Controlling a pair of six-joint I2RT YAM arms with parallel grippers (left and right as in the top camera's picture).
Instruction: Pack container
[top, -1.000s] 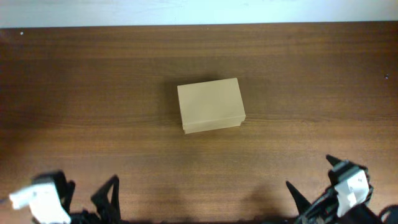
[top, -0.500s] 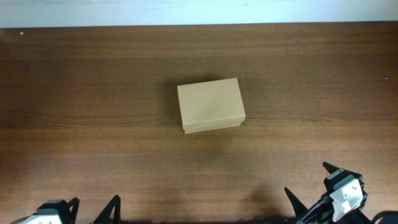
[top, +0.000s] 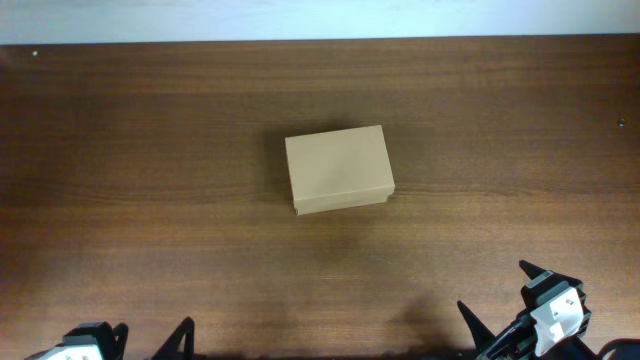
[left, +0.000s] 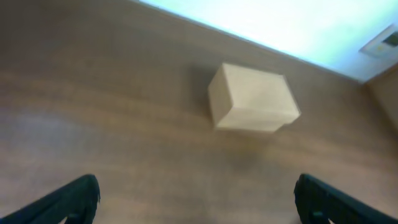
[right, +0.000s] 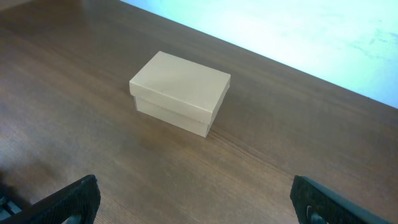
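The container sits with its lid shut near the middle of the counter, a little nearer the far edge (plain tan, slightly skewed to the edges). My left tool and right tool hang at the near edge, both spread wide, holding nothing, well apart from it.

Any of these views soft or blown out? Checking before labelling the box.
Left wrist: soft throughout, the box edges and table grain smeared. Right wrist: sharp, but the strip beyond the table is blown out. Overhead: sharp, evenly lit, no glare on the box.
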